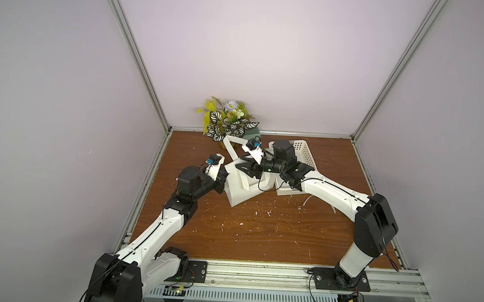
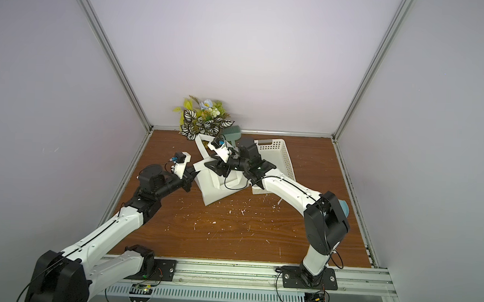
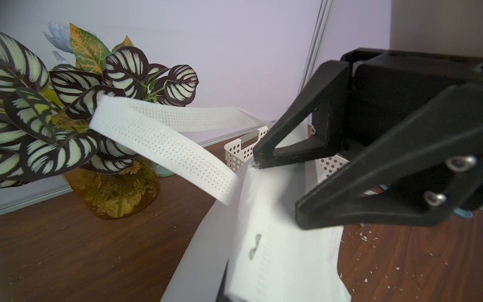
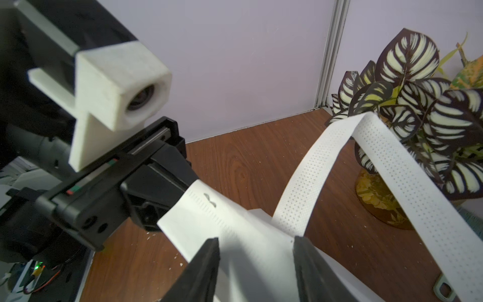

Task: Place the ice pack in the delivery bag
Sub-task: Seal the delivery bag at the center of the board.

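1. White boxy soft delivery bag (image 1: 237, 196) sits skewed on the brown wooden desk (image 1: 259, 229), just beside a white perforated plastic basket (image 1: 304, 153).
2. Black left gripper (image 4: 187, 190) is clamped on the delivery bag rim, propping the mouth up from its own side.
3. Black right gripper (image 4: 256, 239) has jaws apart with only bag fabric visible between them. It hangs over the mouth, pointing toward the left gripper.
4. Small flat whitish ice pack shows in no view. It may be inside, but the bag interior is hidden.
5. Judgement: the mouth lies directly under the right gripper, so the right arm is nearer. White dotted strap handle (image 3: 162, 146) loops off toward the plant, clear of the opening.
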`<control>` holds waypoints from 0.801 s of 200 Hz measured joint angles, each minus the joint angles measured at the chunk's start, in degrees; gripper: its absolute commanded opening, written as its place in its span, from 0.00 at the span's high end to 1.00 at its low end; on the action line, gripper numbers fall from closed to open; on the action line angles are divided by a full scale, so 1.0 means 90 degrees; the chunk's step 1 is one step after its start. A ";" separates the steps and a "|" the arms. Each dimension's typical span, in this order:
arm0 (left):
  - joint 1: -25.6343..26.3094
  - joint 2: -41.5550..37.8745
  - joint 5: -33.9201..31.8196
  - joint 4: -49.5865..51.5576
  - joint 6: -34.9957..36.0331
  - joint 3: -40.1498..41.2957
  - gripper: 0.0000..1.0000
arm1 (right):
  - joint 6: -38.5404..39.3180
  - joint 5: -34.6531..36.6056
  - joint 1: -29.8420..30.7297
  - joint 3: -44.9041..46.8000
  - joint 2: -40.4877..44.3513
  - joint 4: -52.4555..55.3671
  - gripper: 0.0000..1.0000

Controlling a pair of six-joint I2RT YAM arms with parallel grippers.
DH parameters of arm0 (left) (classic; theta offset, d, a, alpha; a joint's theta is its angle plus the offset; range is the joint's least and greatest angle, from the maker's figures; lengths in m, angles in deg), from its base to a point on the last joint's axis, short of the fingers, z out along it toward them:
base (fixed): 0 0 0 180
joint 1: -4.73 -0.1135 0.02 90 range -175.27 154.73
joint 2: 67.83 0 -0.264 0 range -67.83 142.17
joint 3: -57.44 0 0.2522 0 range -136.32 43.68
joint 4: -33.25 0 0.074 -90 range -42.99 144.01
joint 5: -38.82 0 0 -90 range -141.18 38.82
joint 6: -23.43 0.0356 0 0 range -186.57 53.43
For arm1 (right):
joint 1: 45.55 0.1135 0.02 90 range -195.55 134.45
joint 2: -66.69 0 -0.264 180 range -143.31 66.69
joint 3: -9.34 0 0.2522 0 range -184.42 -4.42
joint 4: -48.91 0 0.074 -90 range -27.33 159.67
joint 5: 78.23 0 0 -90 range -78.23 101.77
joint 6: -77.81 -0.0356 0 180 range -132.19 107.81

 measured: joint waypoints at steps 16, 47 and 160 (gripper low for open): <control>0.0000 0.0000 0.0002 0.0012 0.0000 0.0002 0.99 | 0.0187 0.0236 0.0080 0.0000 -0.0005 -0.0002 0.41; 0.0000 0.0000 0.0015 0.0032 0.0000 0.0002 0.99 | 0.0432 0.0848 0.0243 -0.0041 -0.0078 -0.0002 0.40; -0.0017 -0.0005 0.0024 0.0136 0.0204 0.0002 1.00 | 0.1447 0.2072 0.0491 -0.0262 -0.0253 0.0454 0.39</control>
